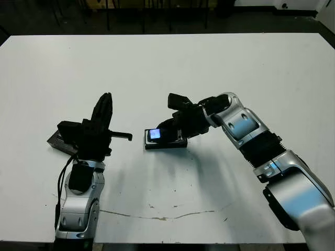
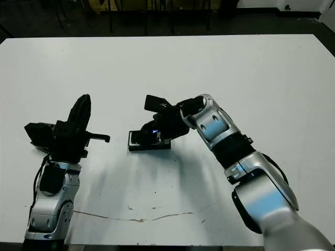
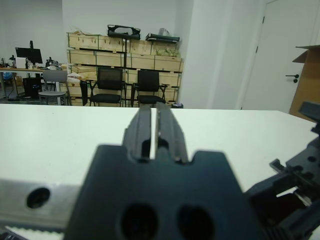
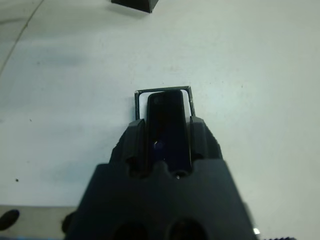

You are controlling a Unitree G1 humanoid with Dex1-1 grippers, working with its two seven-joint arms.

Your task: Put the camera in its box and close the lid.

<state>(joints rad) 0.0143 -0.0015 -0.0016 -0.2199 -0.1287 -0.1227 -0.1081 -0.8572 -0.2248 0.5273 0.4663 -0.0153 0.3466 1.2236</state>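
Right pincer [image 4: 166, 131] pinching slim glossy black camera [image 4: 167, 125] over white-lined box [image 4: 141, 98], left pincer [image 3: 155, 122] pressed together.

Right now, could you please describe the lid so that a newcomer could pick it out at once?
On the white table, look to the robot's left, behind its raised left gripper. The lid is the flat black piece lying there alone, unlike the white-lined box under the right gripper.
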